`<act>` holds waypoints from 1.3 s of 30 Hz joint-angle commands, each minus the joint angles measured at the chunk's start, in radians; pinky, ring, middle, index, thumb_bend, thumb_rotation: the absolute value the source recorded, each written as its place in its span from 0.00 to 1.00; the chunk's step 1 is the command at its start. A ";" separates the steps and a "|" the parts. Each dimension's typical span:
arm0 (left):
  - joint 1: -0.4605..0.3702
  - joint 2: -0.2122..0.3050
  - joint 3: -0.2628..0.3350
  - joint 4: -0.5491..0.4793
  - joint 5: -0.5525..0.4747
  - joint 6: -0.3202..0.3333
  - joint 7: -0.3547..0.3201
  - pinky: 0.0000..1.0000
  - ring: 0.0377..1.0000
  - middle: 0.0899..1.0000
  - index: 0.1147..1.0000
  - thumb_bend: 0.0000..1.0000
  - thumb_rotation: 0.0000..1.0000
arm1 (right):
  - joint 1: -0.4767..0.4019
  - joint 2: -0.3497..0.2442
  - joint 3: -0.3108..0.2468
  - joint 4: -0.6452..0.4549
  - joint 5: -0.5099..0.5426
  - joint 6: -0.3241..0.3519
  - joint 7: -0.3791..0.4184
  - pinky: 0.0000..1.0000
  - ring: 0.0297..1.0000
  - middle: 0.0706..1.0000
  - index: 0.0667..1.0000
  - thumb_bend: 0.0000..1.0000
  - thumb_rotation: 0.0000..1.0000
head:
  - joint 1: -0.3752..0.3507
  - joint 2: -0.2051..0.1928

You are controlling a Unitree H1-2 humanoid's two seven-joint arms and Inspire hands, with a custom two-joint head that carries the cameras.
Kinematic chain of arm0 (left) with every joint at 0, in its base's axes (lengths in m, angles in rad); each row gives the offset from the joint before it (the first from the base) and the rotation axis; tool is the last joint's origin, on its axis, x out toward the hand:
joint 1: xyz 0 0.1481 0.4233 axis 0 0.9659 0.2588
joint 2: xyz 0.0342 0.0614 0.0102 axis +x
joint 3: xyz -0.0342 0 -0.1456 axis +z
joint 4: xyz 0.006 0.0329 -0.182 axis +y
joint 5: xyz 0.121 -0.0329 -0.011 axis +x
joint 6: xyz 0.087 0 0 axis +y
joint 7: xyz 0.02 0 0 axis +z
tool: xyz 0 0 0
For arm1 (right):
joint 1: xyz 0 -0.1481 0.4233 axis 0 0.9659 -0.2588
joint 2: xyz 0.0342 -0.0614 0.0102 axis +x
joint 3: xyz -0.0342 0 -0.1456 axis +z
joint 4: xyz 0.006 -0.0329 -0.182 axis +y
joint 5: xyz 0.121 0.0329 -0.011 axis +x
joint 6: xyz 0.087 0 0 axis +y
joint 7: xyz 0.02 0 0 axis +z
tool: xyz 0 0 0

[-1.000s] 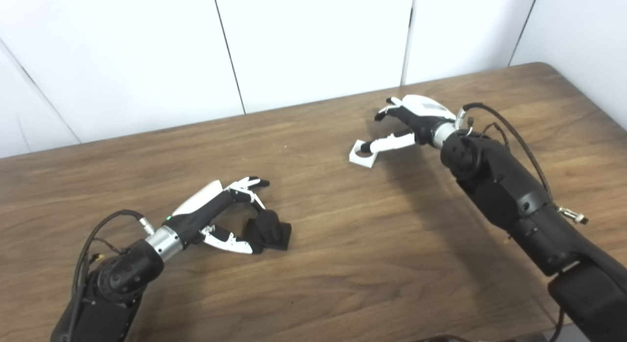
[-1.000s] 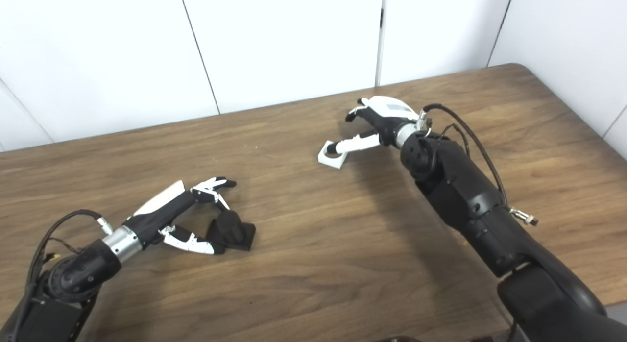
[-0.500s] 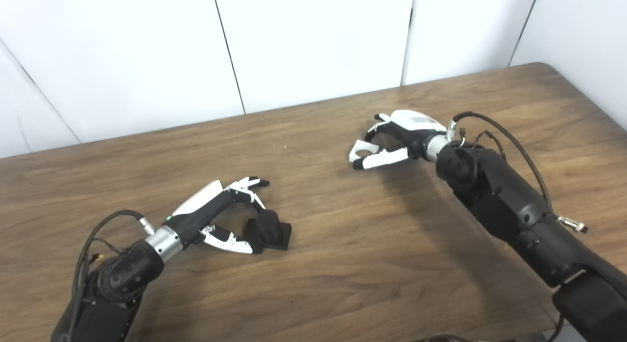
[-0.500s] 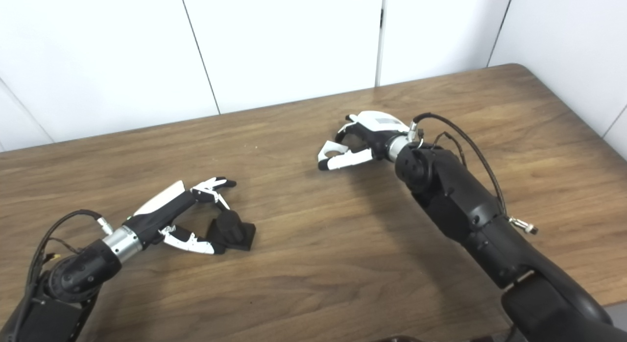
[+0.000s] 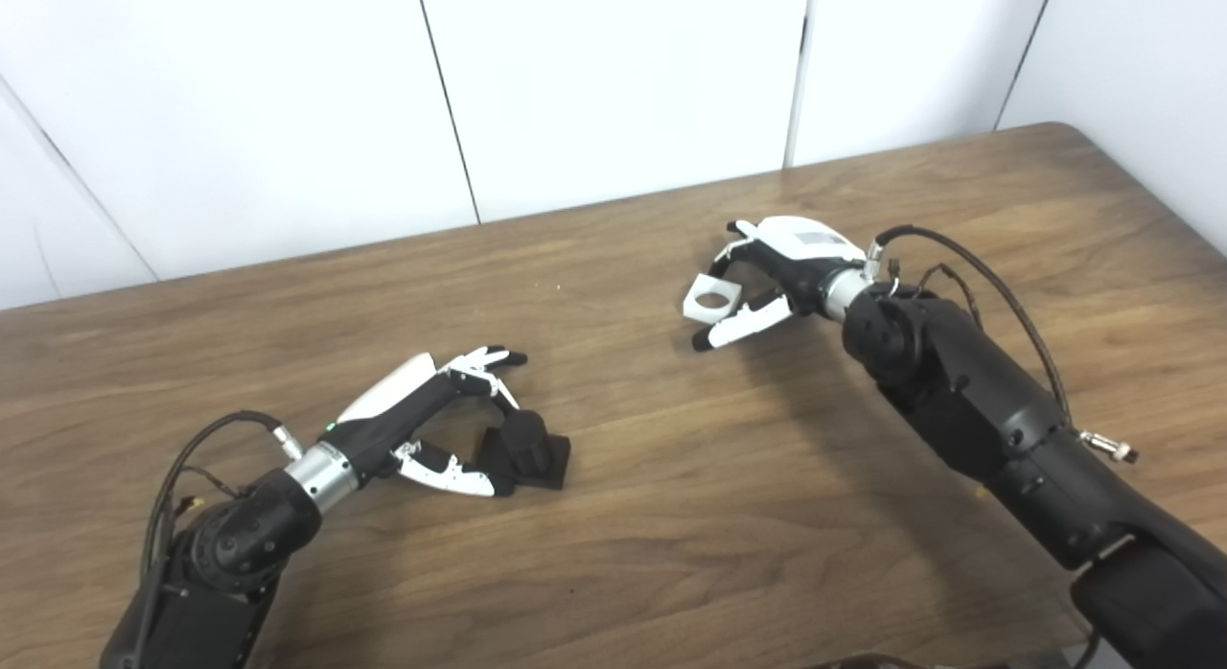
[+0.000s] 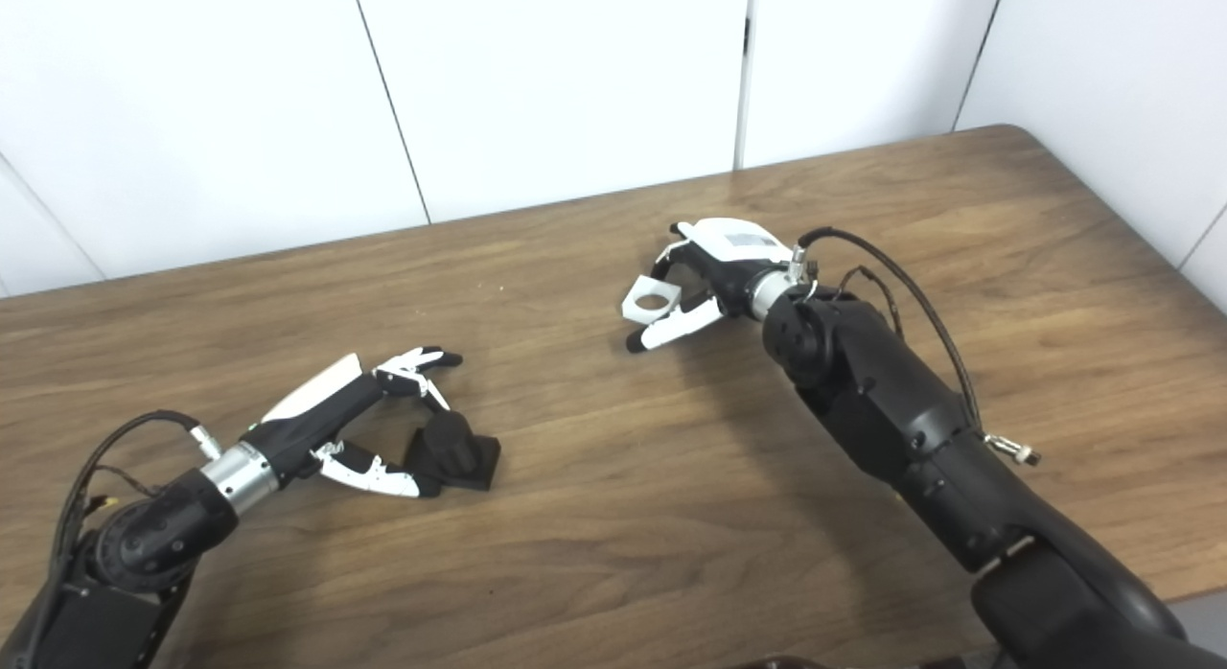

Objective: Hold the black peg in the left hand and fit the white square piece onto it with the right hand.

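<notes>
The black peg (image 5: 525,448), a matte round stub on a square base, sits on the wood-grain table (image 5: 671,516). The left hand (image 5: 436,425) cups it, fingers apart, thumb tip beside the base. Well right of the peg and farther back, the right hand (image 5: 767,276) pinches the white square piece (image 5: 712,298), a flat plate with a round hole. Bare tabletop lies between them.

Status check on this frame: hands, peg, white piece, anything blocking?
Right hand shut on white square piece, off the table. Left hand cupped around black peg, peg on table, grip unclear. Nothing between them.
</notes>
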 commanded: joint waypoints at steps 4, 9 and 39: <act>0.024 0.012 -0.010 -0.006 0.027 0.044 -0.023 1.00 1.00 0.94 0.43 0.51 0.07 | -0.004 0.029 0.002 0.018 0.007 -0.034 -0.040 1.00 1.00 1.00 0.72 0.83 0.51 | 0.003 0.001; 0.025 0.014 -0.010 -0.002 0.029 0.035 -0.021 1.00 1.00 0.95 0.43 0.51 0.08 | 0.000 0.044 0.003 0.049 -0.004 -0.038 -0.098 0.99 1.00 0.97 0.70 0.76 0.42 | 0.007 0.002; 0.036 0.017 -0.014 -0.019 0.036 0.043 -0.016 0.99 1.00 0.94 0.43 0.51 0.07 | 0.005 0.100 -0.048 0.210 0.050 -0.142 -0.334 0.93 0.89 0.83 0.45 0.51 0.15 | 0.018 0.009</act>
